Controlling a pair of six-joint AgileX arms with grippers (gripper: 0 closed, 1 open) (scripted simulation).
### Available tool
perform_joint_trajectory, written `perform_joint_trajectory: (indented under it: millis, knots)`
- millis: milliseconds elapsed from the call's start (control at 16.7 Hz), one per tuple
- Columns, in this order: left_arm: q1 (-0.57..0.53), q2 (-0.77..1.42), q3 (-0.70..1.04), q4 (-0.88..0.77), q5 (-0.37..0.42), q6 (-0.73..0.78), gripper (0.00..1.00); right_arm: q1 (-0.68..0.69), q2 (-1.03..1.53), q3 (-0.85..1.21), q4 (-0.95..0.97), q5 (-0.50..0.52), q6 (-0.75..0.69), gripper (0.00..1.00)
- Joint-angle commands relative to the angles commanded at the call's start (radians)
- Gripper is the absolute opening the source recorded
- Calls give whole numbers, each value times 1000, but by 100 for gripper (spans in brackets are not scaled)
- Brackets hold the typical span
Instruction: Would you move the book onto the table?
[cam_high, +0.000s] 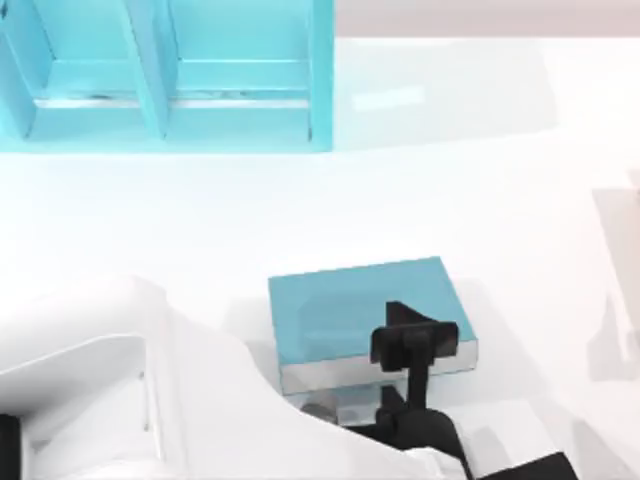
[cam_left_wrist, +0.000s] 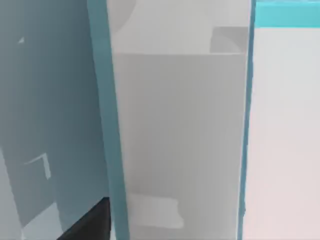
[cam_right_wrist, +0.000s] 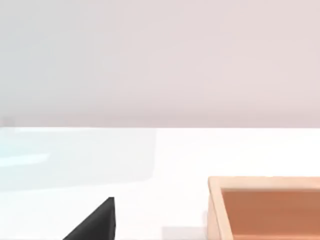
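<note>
The book (cam_high: 355, 305) is tilted, teal cover up, front edge still raised, near the front middle of the table (cam_high: 450, 200), well apart from the teal shelf (cam_high: 170, 90) at the back left, and the left gripper (cam_high: 415, 345) sits over its front right edge with its black fingers closed on cover and page block. As the book is not fully down, opening could let it drop or skid on the glossy surface, and a sideways pull-away could drag it along. The right wrist view shows a wooden box (cam_right_wrist: 265, 207); I cannot tell how the right gripper's jaws stand.
</note>
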Motion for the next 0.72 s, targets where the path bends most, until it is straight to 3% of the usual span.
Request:
perform_joint_trajectory:
  millis: [480, 720]
  knots:
    - [-195, 67, 146, -751, -12, -681, 100, 0, 0, 0, 0, 0, 0, 100]
    - [-270, 92, 202, -999, -22, -922, 100, 0, 0, 0, 0, 0, 0, 100]
